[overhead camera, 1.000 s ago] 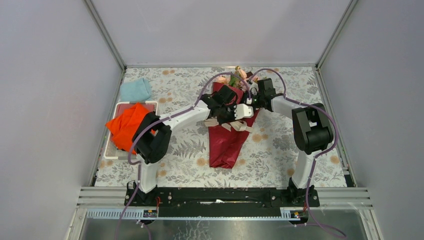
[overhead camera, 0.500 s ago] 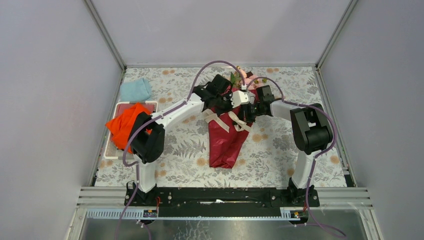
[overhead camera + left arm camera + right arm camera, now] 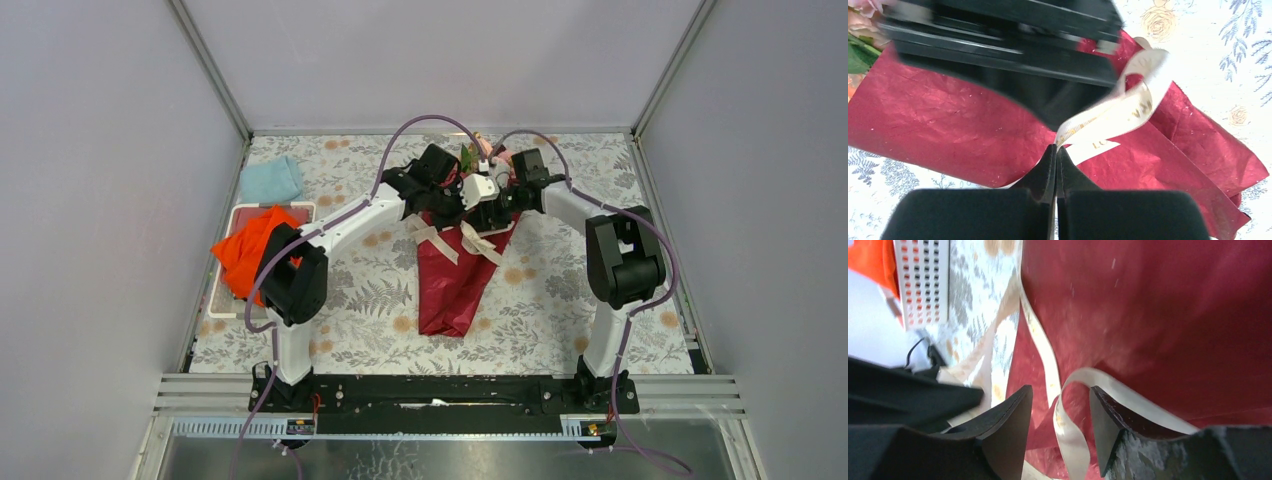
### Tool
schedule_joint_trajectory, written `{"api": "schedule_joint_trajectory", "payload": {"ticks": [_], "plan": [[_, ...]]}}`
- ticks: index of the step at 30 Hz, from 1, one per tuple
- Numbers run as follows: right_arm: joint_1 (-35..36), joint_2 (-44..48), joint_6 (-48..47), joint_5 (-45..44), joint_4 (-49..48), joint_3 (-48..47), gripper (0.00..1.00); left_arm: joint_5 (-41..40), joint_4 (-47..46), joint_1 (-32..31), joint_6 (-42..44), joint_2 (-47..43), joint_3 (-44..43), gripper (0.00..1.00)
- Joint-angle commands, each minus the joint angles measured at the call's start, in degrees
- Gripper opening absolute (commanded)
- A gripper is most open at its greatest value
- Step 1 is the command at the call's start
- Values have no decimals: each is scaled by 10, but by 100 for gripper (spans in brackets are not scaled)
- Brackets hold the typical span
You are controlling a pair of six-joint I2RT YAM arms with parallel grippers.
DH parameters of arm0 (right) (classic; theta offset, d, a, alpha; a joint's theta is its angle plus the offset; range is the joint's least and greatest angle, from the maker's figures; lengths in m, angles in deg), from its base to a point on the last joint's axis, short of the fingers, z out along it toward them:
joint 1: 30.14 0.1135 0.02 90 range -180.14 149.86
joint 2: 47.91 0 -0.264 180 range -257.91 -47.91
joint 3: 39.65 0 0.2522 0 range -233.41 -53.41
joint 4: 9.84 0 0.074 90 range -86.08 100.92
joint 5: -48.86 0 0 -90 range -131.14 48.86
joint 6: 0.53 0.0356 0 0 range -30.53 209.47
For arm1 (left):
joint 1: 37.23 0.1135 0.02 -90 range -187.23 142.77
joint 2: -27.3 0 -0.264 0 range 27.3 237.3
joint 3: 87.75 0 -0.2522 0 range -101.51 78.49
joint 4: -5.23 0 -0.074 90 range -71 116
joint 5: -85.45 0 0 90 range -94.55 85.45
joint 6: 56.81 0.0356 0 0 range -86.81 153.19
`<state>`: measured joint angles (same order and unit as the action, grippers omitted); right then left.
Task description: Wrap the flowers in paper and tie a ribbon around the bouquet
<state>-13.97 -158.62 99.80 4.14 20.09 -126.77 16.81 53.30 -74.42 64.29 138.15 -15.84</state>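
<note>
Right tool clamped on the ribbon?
No: the right tool stands open in the right wrist view, the ribbon looping unpinched between its fingers.

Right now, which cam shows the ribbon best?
Left wrist: the ribbon is large and sharp, running out of the left gripper, whose jaws are shut on it. Right wrist shows a blurry loop of it between the open jaws of the right gripper. Top external shows only small loose ends across the bouquet.
</note>
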Motion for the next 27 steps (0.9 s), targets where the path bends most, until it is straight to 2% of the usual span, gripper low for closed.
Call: {"api": "schedule_joint_trajectory", "payload": {"ticks": [1, 3, 6, 10, 13, 16, 18, 20, 23, 25, 27], "plan": [[-6, 21, 1, -100, 25, -71, 55, 39, -16, 0, -25, 11, -4, 0], [-6, 18, 2, -122, 31, -82, 59, 40, -19, 0, -27, 17, -11, 0], [-11, 22, 3, -156, 43, -93, 60, 38, -26, 0, -32, 30, -29, 0], [-51, 68, 65, -161, -20, -48, 57, 37, -36, 0, -42, 53, -51, 0], [-102, 139, 124, -143, -134, 47, 53, 24, -49, 2, -49, 67, -54, 0], [-151, 197, 207, -19, -338, 165, 46, 14, -70, 6, -60, 72, -45, 0], [-158, 217, 227, 52, -435, 210, 43, 12, -78, 9, -65, 74, -44, 0], [-153, 235, 214, 71, -483, 244, 41, 13, -84, 13, -72, 77, -45, 0], [-128, 276, 184, 57, -622, 336, 37, 14, -93, 18, -83, 83, -47, 0], [-89, 298, 116, 42, -708, 397, 36, 16, -94, 20, -85, 89, -49, 0], [-36, 309, -3, 23, -731, 433, 36, 19, -95, 22, -88, 93, -49, 0]]}}
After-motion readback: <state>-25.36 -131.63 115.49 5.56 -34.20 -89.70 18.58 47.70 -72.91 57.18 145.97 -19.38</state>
